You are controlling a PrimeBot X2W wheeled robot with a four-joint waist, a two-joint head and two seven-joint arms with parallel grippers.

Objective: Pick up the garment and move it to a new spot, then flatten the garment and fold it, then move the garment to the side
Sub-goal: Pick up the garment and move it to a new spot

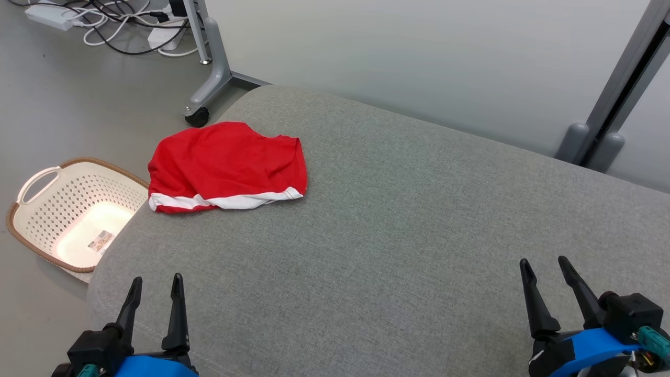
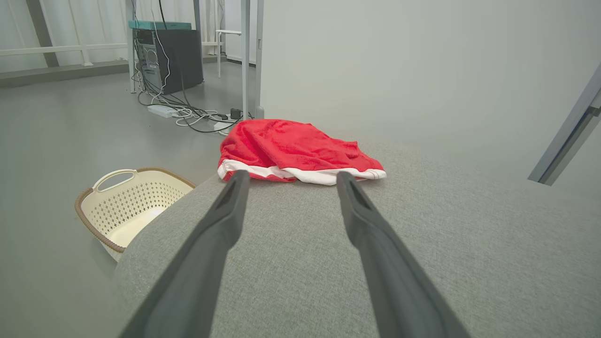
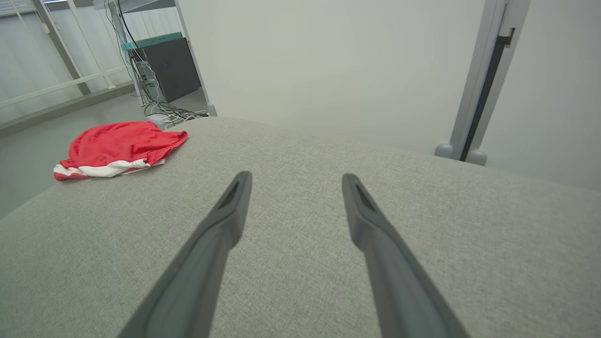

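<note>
One red garment (image 1: 225,165) lies bunched on the far left of the grey cushion (image 1: 392,235), and both of your grippers stand apart from it.

You see the garment in a loose heap with a white band along its near edge, resting close to the cushion's left edge. Just past that edge a cream perforated basket (image 1: 31,214) with a brown rim sits on the floor, with a small label on its bottom. Your left gripper (image 1: 157,278) is over the cushion's near left corner, fingers spread wide with nothing between them, pointing towards the garment. Your right gripper (image 1: 543,261) is at the near right, fingers equally spread and gripping nothing, well apart from the garment. Behind the garment, a grey frame leg on a black caster (image 1: 198,116) stands by a tangle of cables (image 1: 120,26).
</note>
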